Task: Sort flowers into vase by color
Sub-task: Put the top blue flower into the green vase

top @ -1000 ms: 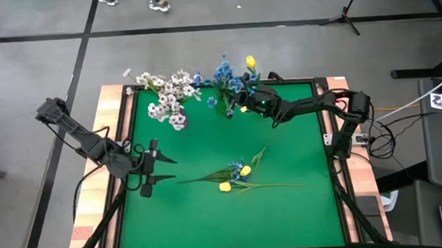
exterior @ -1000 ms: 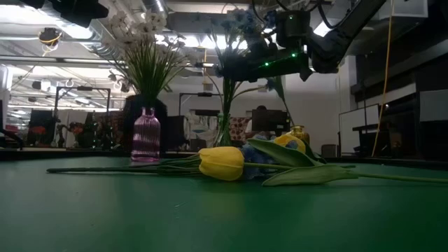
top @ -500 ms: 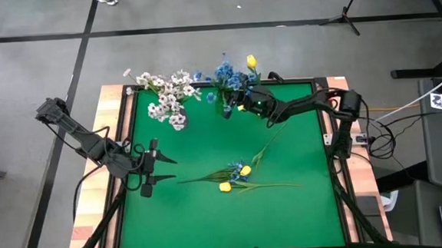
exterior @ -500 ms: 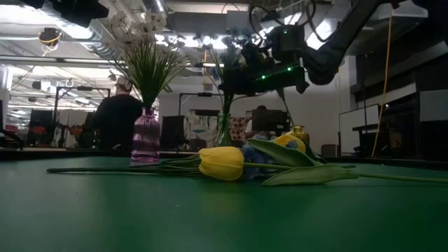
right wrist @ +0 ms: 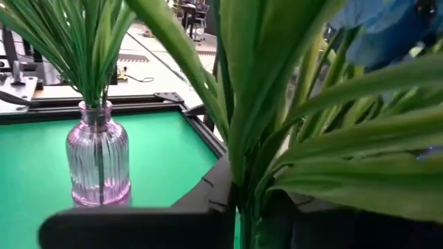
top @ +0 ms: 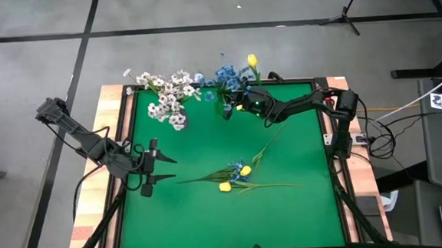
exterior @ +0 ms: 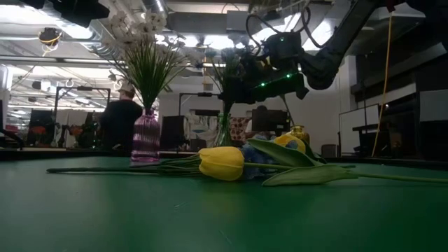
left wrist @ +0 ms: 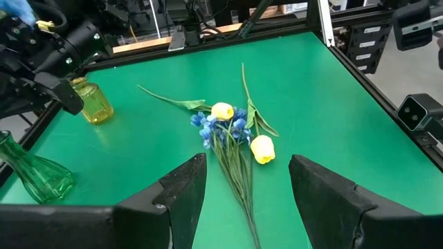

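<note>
White flowers stand in a purple vase at the far edge. Beside it stands a green vase under blue flowers. My right gripper hangs level over it, shut on a blue flower sprig. A yellow bud rises above a yellow vase. Loose yellow and blue flowers lie on their sides mid-table. My left gripper waits open near the left edge, pointing at them. My right gripper has the sprig's green stems and leaves between its two fingers, below the blooms. The fingers come level from the table's right side and lie across the upright stems. The sprig stands upright, and its stem runs down toward the green vase's neck.
The green mat has bare room near the front edge. A black frame and wooden border ring the table. A person stands in the room behind the purple vase.
My right gripper has sunk toward the green vase and shifted a little toward the table's left with the blue sprig, rolling slightly. The sprig has gone down with it, still upright. A person has walked in behind the purple vase.
</note>
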